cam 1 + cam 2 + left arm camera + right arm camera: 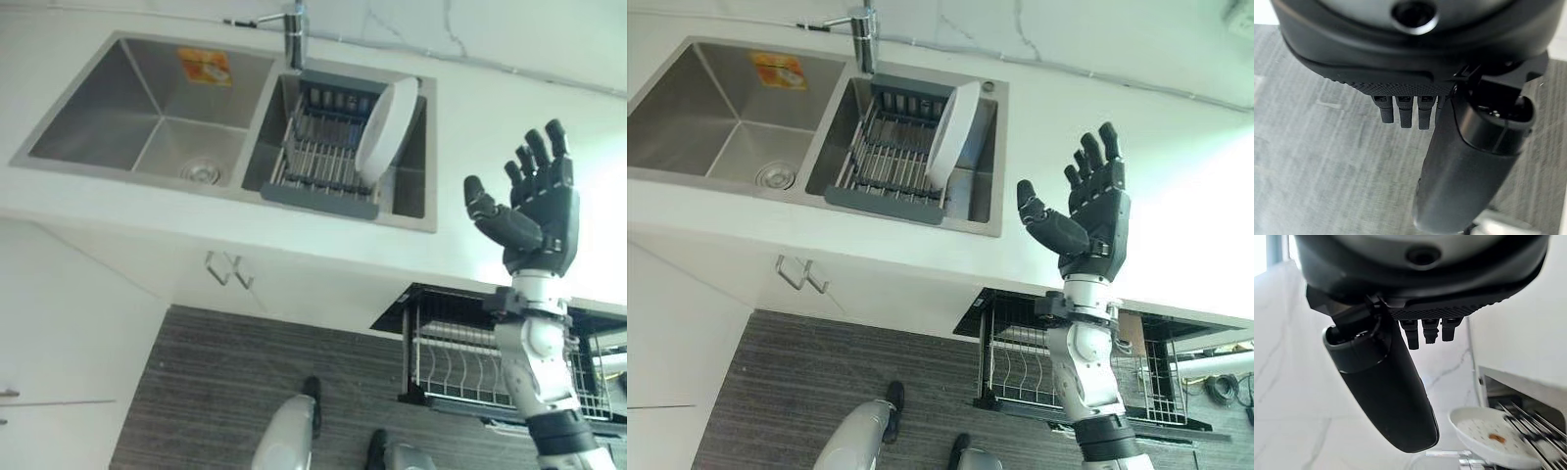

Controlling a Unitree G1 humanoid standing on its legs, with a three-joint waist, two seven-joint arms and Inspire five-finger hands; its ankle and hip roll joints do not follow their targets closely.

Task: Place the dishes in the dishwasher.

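- A chrome faucet (295, 39) is standing behind the double stainless-steel sink (157, 113), well beyond the fingertips.
- The white countertop (490, 117) is lying behind the fingers.
- Grey wood-grain flooring (216, 392) is showing below.

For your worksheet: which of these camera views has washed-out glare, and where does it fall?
Right eye view: glare whitens the countertop beside the raised right hand. Left eye view: milder there. Right wrist view: bright white wall, with the plate soft-edged.
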